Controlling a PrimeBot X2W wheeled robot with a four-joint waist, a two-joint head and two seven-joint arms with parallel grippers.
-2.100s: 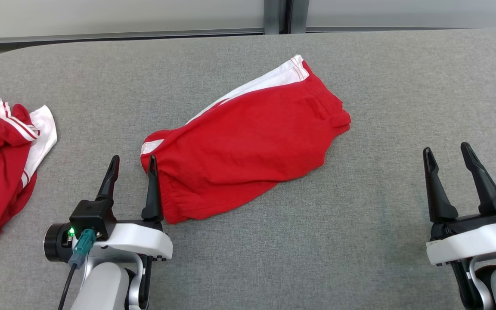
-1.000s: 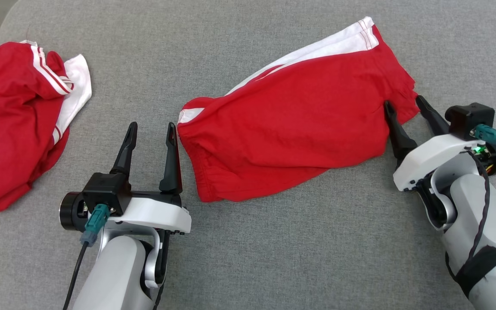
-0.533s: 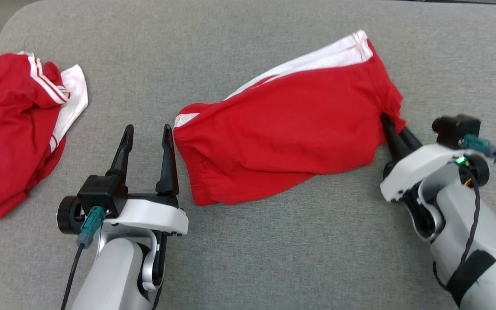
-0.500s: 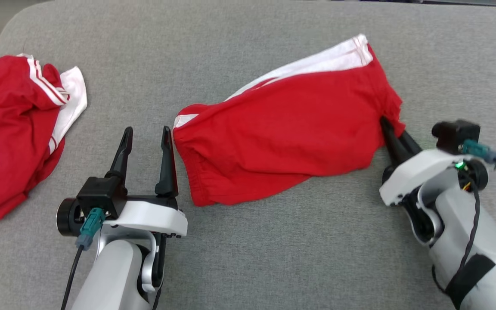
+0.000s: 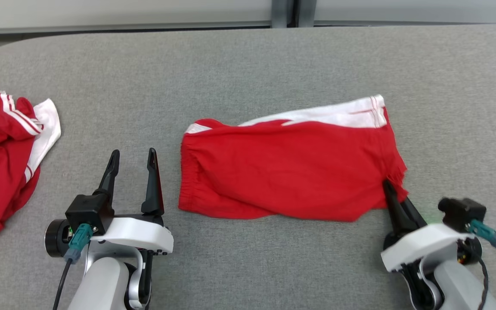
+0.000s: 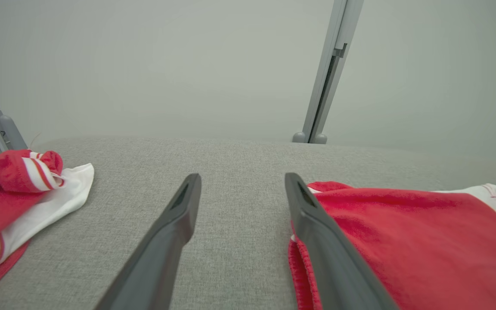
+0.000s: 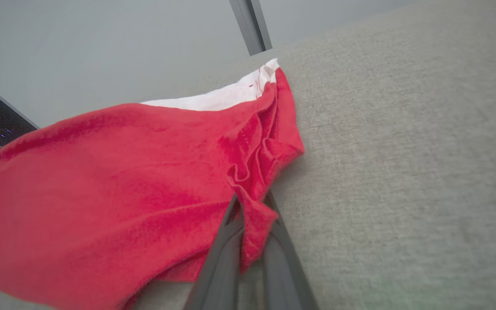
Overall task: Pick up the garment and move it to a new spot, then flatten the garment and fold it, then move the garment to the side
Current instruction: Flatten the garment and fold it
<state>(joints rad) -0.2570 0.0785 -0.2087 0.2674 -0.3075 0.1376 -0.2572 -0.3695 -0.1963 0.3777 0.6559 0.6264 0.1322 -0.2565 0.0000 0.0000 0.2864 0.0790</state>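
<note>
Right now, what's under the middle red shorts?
The grey table shows all around the red shorts, which lie on it. The right gripper, shut, pinches their near right corner. Whatever lies beneath the cloth is covered.

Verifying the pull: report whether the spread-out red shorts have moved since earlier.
Yes. The red shorts, pinched by the right gripper, swung their right end away from the table's far edge.

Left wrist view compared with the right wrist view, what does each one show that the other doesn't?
Left wrist view: the left gripper, open above the table, and a crumpled second garment at its left. Right wrist view: the right gripper shut on a bunched corner of the red shorts. Both: the red shorts, the grey table and a grey post.
</note>
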